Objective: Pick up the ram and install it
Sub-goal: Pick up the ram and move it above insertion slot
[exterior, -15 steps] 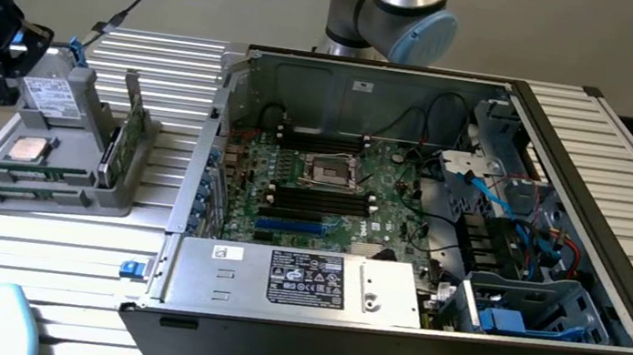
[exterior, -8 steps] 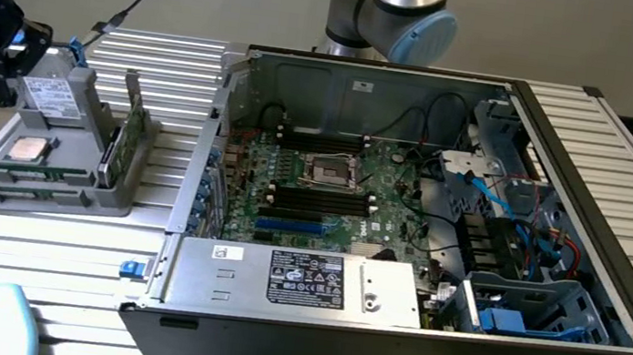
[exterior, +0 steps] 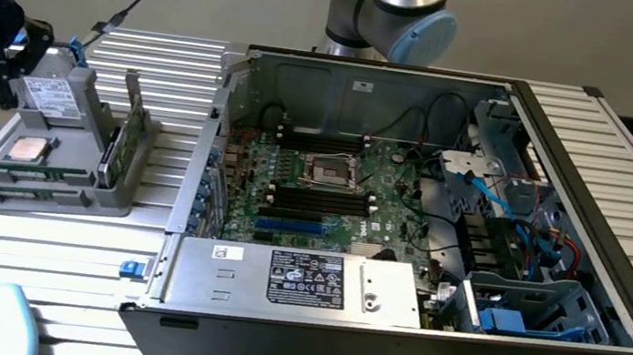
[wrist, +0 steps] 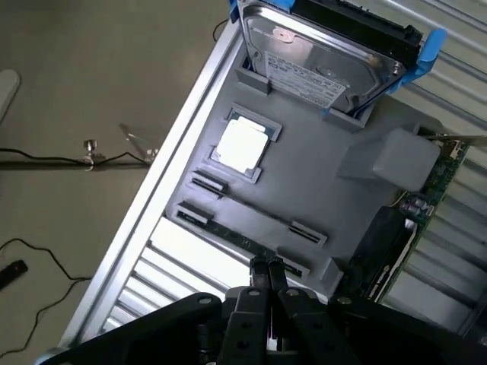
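Over ribbed metal tabletop (exterior: 50, 244), hanging above the grey parts tray (wrist: 319, 190) at the exterior view's left, with fingers (wrist: 262, 280) pressed together and gripping nothing. Risking, by descending shut like this, a jab onto the thin top edge of the ram (wrist: 242, 242) rather than a straddle of it, likely flexing the board or wedging it crooked in its slot. Risking also a catch on the second slotted row (wrist: 251, 207) sitting just beside it, toward the silver processor chip (wrist: 242, 144). Risking, on a wide swing, a knock against the broader green card (wrist: 435, 181) standing upright at the tray's side, or against the hard drive (wrist: 327, 68) propped at the tray's far end. Judging a loose or off-centre pinch as liable to be tilting the stick on the way to the open computer case (exterior: 412, 199). Seeing the ram lying lengthwise in the row farthest from the processor chip, lined up under the fingers in the wrist view, yet apart from them: by the exterior view, hovering high, nearer the hard drive end, well clear of the stick.
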Tool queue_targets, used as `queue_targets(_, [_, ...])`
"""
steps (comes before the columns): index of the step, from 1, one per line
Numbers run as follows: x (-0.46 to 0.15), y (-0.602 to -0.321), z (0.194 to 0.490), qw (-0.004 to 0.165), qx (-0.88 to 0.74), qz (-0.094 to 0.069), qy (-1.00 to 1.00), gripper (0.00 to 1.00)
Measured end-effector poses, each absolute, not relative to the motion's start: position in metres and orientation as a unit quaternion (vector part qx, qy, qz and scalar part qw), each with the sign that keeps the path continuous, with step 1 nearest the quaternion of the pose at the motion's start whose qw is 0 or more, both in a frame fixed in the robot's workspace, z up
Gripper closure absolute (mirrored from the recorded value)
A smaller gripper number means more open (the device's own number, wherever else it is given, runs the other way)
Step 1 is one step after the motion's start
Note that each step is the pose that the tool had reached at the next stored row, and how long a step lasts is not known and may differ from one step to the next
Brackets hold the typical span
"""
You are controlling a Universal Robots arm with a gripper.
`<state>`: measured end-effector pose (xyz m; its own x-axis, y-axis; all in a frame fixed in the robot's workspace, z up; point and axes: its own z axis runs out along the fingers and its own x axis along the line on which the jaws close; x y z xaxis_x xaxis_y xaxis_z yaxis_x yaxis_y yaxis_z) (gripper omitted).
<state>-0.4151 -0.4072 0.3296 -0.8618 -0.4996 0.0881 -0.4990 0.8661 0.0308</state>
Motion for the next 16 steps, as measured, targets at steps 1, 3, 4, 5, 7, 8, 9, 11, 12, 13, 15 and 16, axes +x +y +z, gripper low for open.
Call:
queue_targets(1, [-0.4151, -0.4072, 0.3296, 0.045, 0.267, -0.002, -0.963, 0.9])
queue_targets(3, [-0.4151, -0.4073, 0.3292, 0.041, 0.284, -0.001, -0.958, 0.9])
queue_targets(4, [-0.415, -0.4073, 0.329, 0.039, 0.292, 0.0, -0.956, 0.9])
queue_targets(5, [-0.415, -0.4072, 0.3289, 0.038, 0.3, 0.001, -0.953, 0.9])
queue_targets(7, [-0.415, -0.4072, 0.3284, 0.035, 0.317, 0.002, -0.948, 0.9])
queue_targets(8, [-0.415, -0.4073, 0.3281, 0.034, 0.326, 0.002, -0.945, 0.9])
queue_targets(9, [-0.4151, -0.4073, 0.3277, 0.034, 0.334, 0.002, -0.942, 0.9])
queue_targets(11, [-0.4151, -0.4072, 0.3267, 0.033, 0.351, 0.003, -0.936, 0.9])
queue_targets(12, [-0.4151, -0.4073, 0.3261, 0.033, 0.36, 0.003, -0.932, 0.9])
queue_targets(13, [-0.4151, -0.4072, 0.3255, 0.033, 0.369, 0.003, -0.929, 0.9])
queue_targets(15, [-0.4151, -0.4073, 0.3242, 0.033, 0.385, 0.003, -0.922, 0.9])
queue_targets(16, [-0.4151, -0.4072, 0.3236, 0.033, 0.393, 0.004, -0.919, 0.9])
